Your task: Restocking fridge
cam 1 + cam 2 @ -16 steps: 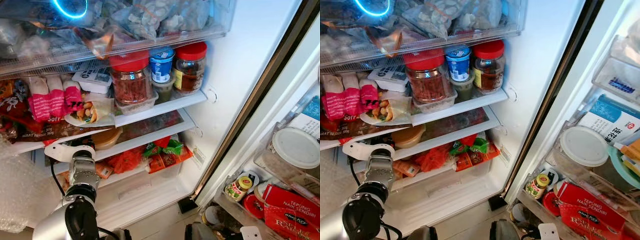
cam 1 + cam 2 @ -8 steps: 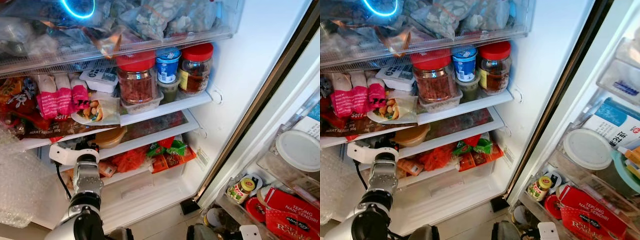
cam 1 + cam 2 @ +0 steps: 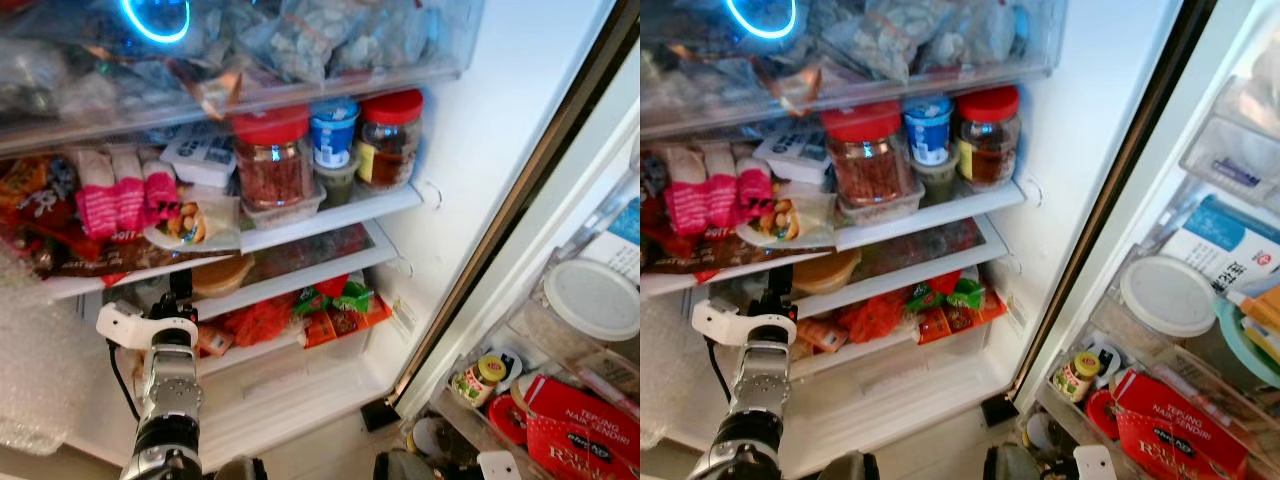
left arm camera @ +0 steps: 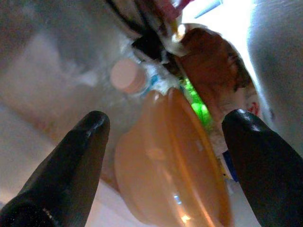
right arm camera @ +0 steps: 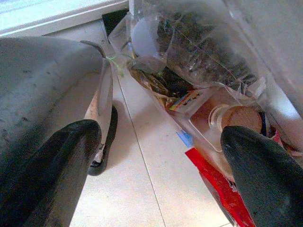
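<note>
The left gripper [image 4: 163, 137] was seen spread wide, its two black fingers [image 4: 71, 165] set apart on either side of an orange lidded tub [image 4: 175, 165] without touching it. That tub [image 3: 222, 273] was lodged on the fridge's lower glass shelf [image 3: 330, 262], tucked under the shelf above, with the left arm [image 3: 168, 375] reaching up toward it from below. Just beside the tub, green and orange snack packets [image 3: 335, 305] were piled in the drawer beneath. On the shelf above, a red-lidded jar [image 3: 271, 158], a blue-lidded cup [image 3: 333, 130] and a second red-lidded jar [image 3: 389, 138] were lined up, with pink packets [image 3: 120, 200] further left. The right gripper [image 5: 156, 156] was held released too, hanging over pale floor tiles [image 5: 142, 189] near the door bins [image 3: 590, 340], where a small yellow-capped jar [image 3: 478, 377] was stored.
</note>
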### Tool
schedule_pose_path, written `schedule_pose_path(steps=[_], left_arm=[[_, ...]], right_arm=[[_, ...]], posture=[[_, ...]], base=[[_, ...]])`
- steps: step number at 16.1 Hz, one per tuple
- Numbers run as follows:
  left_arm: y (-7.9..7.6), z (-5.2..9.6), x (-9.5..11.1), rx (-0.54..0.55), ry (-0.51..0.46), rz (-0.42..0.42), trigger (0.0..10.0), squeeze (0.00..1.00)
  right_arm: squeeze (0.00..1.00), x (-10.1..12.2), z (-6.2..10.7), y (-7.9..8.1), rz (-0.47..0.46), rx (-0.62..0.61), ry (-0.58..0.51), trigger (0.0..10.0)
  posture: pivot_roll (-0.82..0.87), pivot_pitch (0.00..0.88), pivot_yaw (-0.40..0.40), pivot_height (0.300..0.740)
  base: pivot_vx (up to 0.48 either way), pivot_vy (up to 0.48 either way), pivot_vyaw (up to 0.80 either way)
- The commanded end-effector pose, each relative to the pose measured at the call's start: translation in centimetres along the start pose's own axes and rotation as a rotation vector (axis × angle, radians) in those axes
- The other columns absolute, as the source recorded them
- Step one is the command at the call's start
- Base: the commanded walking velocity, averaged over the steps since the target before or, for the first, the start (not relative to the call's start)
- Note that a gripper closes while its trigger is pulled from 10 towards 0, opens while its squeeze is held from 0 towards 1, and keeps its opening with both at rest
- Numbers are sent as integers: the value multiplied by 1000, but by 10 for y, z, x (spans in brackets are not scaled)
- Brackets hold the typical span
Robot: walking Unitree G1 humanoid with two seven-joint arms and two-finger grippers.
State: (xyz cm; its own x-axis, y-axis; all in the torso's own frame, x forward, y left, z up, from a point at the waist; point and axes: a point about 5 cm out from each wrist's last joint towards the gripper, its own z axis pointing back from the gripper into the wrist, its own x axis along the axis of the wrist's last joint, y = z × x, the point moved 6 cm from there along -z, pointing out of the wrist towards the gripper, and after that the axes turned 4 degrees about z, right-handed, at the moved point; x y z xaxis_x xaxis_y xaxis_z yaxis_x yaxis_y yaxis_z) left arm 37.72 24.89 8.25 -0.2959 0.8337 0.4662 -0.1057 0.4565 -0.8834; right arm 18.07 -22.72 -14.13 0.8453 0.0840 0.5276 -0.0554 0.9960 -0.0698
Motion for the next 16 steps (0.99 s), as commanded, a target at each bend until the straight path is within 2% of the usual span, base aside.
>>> schedule_pose_path(steps=[1,4,9,12,16], left_arm=[[-1,5,-4,-16,31,-43,10000,0],[-5,15,-9,-45,84,-73,10000,0],[1,28,-15,-34,168,-124,10000,0],[7,22,-23,-15,218,-129,10000,0],[-3,14,-44,-63,334,-120,10000,0]], right_arm=[[0,-3,1,-5,-9,-12,6,10000],[0,-3,1,-5,-4,-13,6,10000],[0,-2,1,-4,-11,-13,3,10000],[0,-2,1,-3,-10,-12,4,10000],[0,-2,1,-4,-13,-18,1,10000]], posture=[[-122,60,-32,643],[-120,61,-30,643],[-120,60,-19,643],[-123,55,-13,643],[-148,53,-1,643]], base=[[0,0,0],[0,0,0],[0,0,0],[0,0,0],[0,0,0]])
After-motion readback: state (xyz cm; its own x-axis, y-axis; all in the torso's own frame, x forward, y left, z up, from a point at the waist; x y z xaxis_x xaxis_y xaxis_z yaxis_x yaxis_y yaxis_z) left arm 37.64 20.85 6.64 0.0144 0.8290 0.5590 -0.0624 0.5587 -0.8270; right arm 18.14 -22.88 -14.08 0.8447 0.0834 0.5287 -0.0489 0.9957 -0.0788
